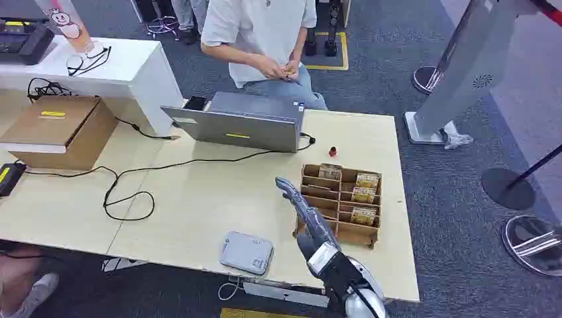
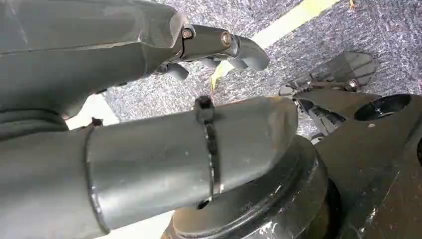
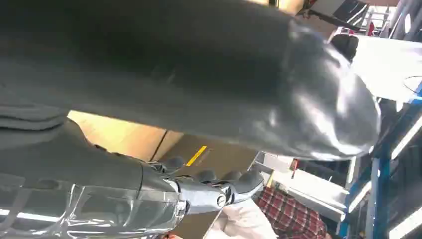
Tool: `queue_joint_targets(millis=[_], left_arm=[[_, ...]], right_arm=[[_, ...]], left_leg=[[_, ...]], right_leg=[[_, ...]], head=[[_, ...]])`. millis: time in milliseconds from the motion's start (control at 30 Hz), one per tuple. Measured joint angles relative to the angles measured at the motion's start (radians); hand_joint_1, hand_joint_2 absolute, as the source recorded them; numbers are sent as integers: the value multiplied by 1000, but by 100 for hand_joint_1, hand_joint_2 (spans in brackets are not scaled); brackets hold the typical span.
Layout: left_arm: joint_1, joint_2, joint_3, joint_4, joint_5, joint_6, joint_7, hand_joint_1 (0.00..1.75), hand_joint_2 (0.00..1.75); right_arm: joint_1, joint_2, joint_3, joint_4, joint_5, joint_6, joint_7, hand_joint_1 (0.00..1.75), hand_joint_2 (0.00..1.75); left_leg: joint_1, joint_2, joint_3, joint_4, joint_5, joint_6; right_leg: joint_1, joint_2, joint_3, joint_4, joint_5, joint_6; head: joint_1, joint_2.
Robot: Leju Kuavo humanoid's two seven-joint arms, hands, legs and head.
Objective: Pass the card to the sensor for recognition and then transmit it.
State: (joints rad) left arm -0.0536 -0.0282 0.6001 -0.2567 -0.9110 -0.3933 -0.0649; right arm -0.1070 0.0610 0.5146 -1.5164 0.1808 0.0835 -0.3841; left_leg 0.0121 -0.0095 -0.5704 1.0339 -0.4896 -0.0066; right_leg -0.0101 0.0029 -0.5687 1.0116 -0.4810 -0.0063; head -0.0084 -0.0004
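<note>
Standing upright in the slots of a brown cardboard organiser (image 1: 340, 228) on the pale wooden table (image 1: 199, 205), the cards (image 1: 363, 195) are judged to be light, thin and fairly stiff, with smooth faces that could slip from a loose hold; a pinch on the exposed upper edge of one card is judged the surest place to take it, since the lower part is hidden by the dividers. The right hand (image 1: 301, 205) is extended over the table just beside the organiser's near-left corner, its fingers stretched out and apart with nothing held. The left hand (image 2: 219, 47) hangs above grey carpet, its fingers loosely curled and apart, and nothing is seen in it. The grey card sensor (image 1: 246, 252) lies flat near the table's front edge (its cable hanging off the edge), well apart from the organiser. An open grey laptop (image 1: 242, 122), a black cable (image 1: 132, 185) and a cardboard box (image 1: 59, 129) also rest on the table. A person (image 1: 262, 40) is seated behind the laptop, and stanchion bases (image 1: 507, 189) stand on the carpet to the right.
</note>
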Motion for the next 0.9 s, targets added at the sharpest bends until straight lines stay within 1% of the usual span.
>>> queue_joint_targets(millis=[667,900], left_arm=[[20,-1,18,0,10,8,-15,0,0],[32,-1,26,0,10,10,-32,0,0]], right_arm=[[-2,0,0,3,16,-3,-3,0,0],[-2,0,0,3,20,-9,-11,0,0]], left_leg=[[0,0,0,0,0,0],[0,0,0,0,0,0]], right_leg=[[0,0,0,0,0,0],[0,0,0,0,0,0]], head=[[0,0],[0,0]])
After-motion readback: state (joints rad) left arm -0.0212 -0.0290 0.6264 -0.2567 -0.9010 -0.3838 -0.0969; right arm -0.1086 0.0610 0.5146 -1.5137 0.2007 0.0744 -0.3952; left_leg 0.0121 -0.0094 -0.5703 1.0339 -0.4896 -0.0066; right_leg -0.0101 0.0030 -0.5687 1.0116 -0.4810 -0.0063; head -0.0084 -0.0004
